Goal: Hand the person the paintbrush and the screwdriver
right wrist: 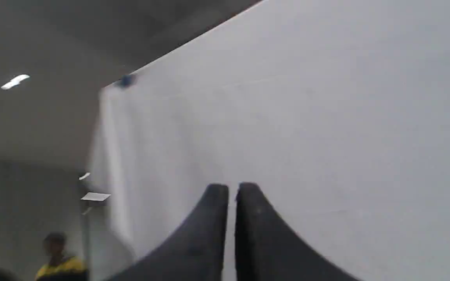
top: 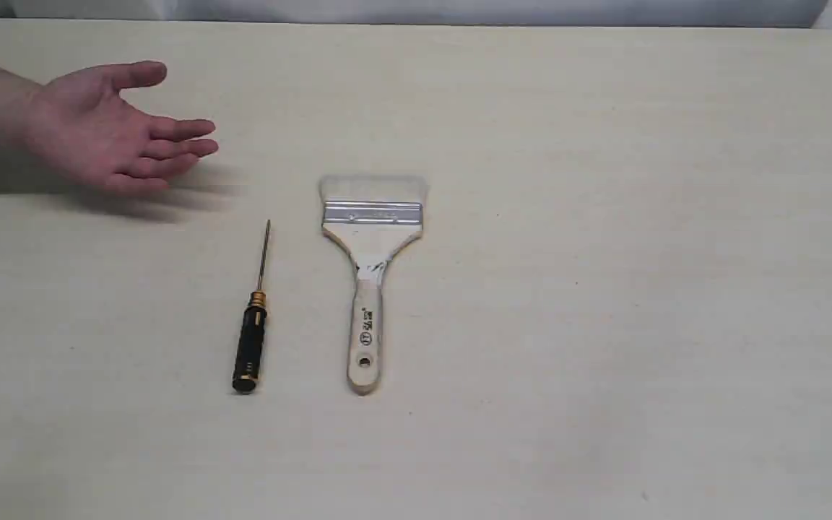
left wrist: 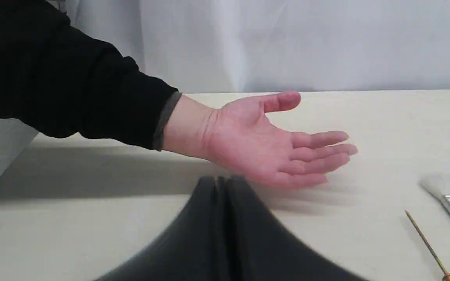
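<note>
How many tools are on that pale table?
2: a slim black-handled screwdriver nearer the person's open hand, and a wide wooden-handled paintbrush beside it. None appears hidden.

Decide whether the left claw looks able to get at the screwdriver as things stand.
Probably yes. The screwdriver lies on the table, apart from the paintbrush and the person's hand. The left claw is shut, so it must open first.

Pale beige worktop point(top: 640, 303), matte, a few faint specks. Two things lie flat on it, side by side, near each other, not touching. Screwdriver point(top: 251, 336) on the left of the exterior view, black handle low in that view, shaft pointing up. Paintbrush point(top: 370, 238) to its right, roughly parallel, wooden handle low, bristles up.
</note>
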### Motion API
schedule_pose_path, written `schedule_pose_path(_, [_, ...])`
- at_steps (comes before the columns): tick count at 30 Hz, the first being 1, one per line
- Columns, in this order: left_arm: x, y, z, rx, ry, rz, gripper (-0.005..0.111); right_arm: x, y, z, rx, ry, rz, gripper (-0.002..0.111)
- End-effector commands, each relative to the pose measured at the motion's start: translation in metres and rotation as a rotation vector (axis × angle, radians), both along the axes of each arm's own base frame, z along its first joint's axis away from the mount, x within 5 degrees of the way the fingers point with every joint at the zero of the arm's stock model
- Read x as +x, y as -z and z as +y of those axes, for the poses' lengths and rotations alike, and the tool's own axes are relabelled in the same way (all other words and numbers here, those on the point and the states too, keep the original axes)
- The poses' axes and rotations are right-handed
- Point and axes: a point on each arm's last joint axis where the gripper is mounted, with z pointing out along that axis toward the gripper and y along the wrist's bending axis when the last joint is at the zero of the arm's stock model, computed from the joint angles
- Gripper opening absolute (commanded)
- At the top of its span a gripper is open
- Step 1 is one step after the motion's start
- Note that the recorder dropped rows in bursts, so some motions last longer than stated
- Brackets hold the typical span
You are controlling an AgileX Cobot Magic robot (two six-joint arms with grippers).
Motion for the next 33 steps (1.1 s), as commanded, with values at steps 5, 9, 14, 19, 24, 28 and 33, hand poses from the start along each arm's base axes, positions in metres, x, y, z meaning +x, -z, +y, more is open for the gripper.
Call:
schedule_pose_path(5, [0.0, 0.0, -0.001, -0.006, 0.009, -0.005, 0.0, -0.037, -0.041, 0.027, -0.136, -0.39, -0.122, 0.005])
schedule_pose_path(9, [0.0, 0.0, -0.001, -0.006, 0.009, -0.005, 0.0, -0.044, -0.059, 0.032, -0.286, -0.301, -0.136, 0.005])
schedule_pose_path(14, [0.0, 0.0, -0.001, -0.004, 0.008, -0.004, 0.0, -0.046, -0.082, 0.034, -0.408, -0.183, -0.122, 0.014])
schedule_pose_path(19, [0.0, 0.0, -0.001, -0.004, 0.008, -0.004, 0.0, -0.035, -0.104, 0.029, -0.561, 0.061, -0.157, 0.031])
schedule_pose_path(24, [0.0, 0.0, -0.001, -0.004, 0.008, -0.004, 0.0, -0.003, -0.122, 0.02, -0.69, 0.265, -0.179, 0.032])
schedule_pose_path(28, [0.0, 0.0, -0.001, -0.004, 0.008, -0.004, 0.0, 0.043, -0.116, 0.003, -0.85, 0.501, -0.066, 0.032])
schedule_pose_path(33, [0.0, 0.0, -0.001, -0.004, 0.008, -0.004, 0.0, 0.103, -0.092, -0.033, -1.167, 0.826, 0.23, 0.032])
